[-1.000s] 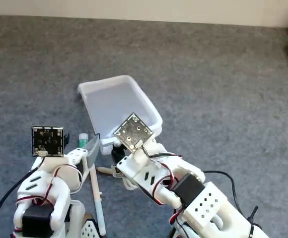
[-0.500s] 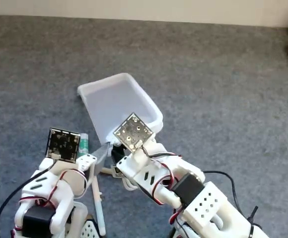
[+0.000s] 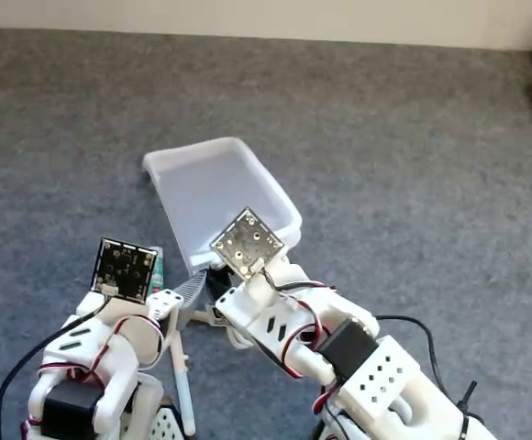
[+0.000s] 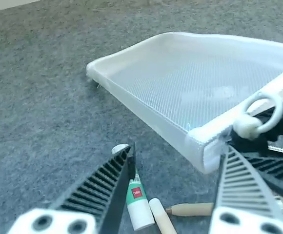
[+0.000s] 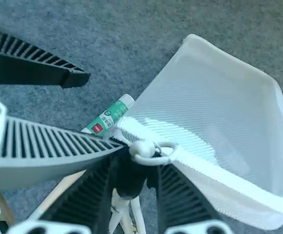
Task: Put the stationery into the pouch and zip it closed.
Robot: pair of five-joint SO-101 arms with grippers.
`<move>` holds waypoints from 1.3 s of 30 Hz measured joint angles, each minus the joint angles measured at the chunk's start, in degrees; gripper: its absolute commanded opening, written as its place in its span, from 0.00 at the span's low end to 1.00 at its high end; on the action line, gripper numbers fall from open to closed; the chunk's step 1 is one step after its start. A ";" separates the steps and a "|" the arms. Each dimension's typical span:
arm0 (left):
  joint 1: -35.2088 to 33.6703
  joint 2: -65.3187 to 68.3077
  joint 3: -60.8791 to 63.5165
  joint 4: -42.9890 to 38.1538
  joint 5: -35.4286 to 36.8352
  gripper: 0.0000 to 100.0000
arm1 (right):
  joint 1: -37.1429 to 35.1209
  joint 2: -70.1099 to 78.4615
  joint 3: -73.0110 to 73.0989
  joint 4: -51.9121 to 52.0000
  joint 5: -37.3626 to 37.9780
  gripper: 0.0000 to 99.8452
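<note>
The white mesh pouch [image 3: 216,192] lies open on the grey carpet, one corner toward the arms. My right gripper [image 5: 131,176] is shut on that corner, just below the zipper pull ring [image 5: 150,149]. The left gripper [image 4: 178,150] is open, and the same corner sits ahead of its fingertips, with the zipper pull [image 4: 257,117] just past the right one. A green-and-white glue stick [image 4: 134,197] lies beside the pouch, under the left gripper. A wooden pencil [image 4: 195,209] and a white pen [image 3: 182,376] lie near it.
Grey carpet [image 3: 413,147] spreads out around the pouch, with free room to the right and far side. Both arm bases crowd the near edge. The left gripper's fingers [image 5: 39,68] reach across the right wrist view.
The left arm has swung right toward the pouch corner, bringing its open fingers close to it. The right arm and pouch have barely moved.
</note>
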 measured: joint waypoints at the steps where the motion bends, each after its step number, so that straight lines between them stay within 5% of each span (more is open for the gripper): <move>1: -0.26 0.00 0.70 0.00 -0.44 0.27 | 0.00 0.00 0.00 0.00 0.00 0.00; 7: -0.62 0.00 6.07 -2.90 -2.55 0.26 | 0.00 0.00 0.00 0.00 0.00 0.00; 17: -4.66 0.00 6.33 -6.86 -2.64 0.04 | -0.09 0.00 2.90 0.00 0.00 0.00; 30: -4.66 0.00 6.33 -8.09 -2.55 0.01 | 0.18 0.00 2.90 2.46 0.00 0.00; 39: -4.57 0.53 6.33 -8.09 -2.46 0.01 | 7.12 0.00 2.90 3.69 0.09 0.00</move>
